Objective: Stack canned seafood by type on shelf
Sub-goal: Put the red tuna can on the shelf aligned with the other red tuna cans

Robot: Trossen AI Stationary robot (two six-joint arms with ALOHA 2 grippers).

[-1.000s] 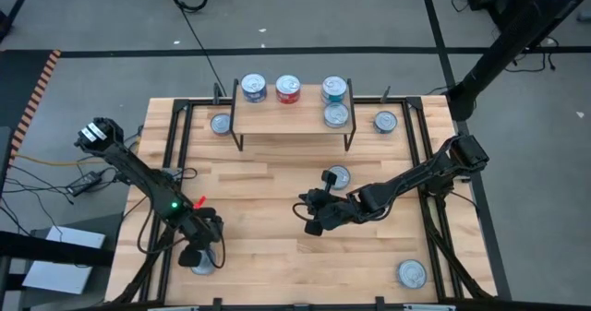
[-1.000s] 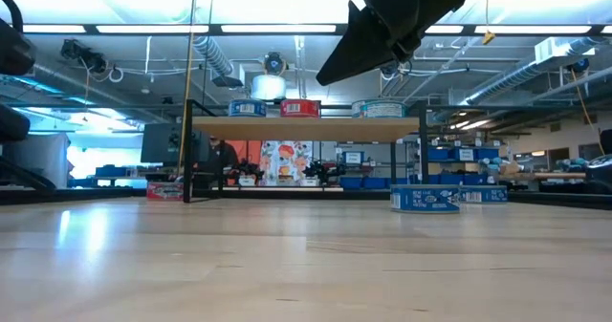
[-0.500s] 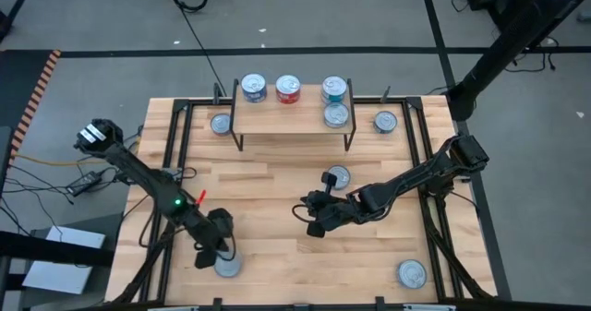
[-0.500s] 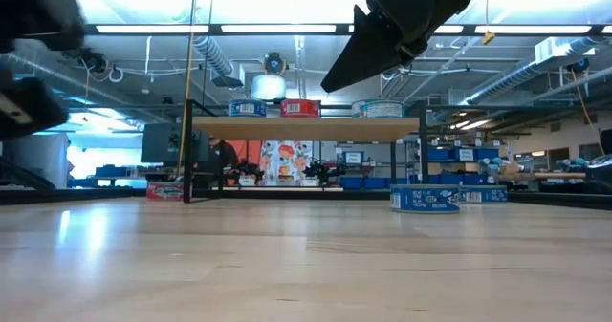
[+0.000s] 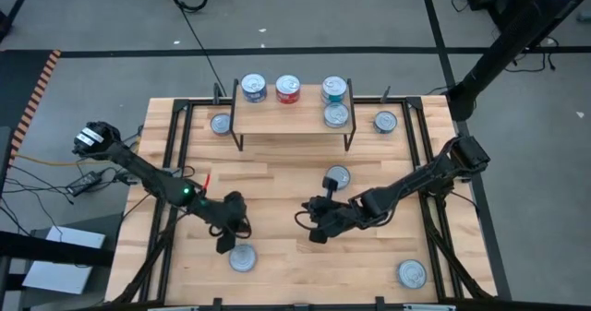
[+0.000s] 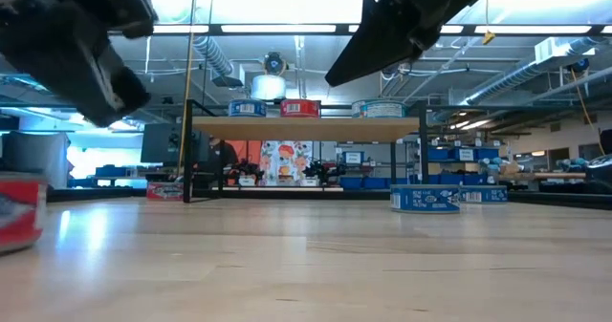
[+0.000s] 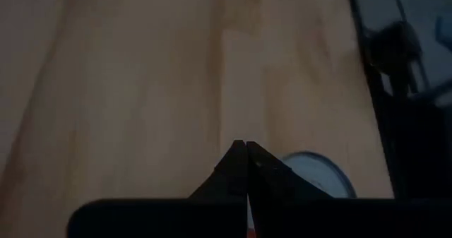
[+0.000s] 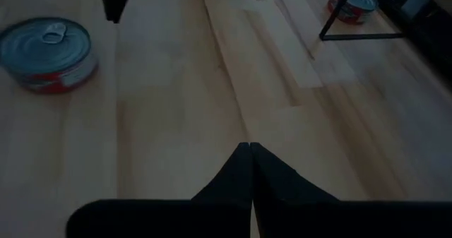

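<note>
the left gripper (image 5: 224, 244), jaws together and empty, is being held just beside a short round red-labelled silver-topped tin (image 5: 242, 257) lying near-left. the right gripper (image 5: 311, 230) is likewise pinched together mid-table. four tins are sitting on the light wood plank shelf with black legs (image 5: 291, 117), far. risk: with the jaws together, the tin could be shoved, not gripped.

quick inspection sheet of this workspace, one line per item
surface: light wooden slatted tabletop, dark frame around it
job's things: four round silver-topped tins on the low wood-plank shelf; five more on the tabletop, one red-labelled tin by the left hand
clutter: nothing seen
grippers: left hand shut, empty, beside that tin; right hand shut, empty, mid-table
cables: black cable across the floor
surroundings: grey floor, workshop behind
</note>
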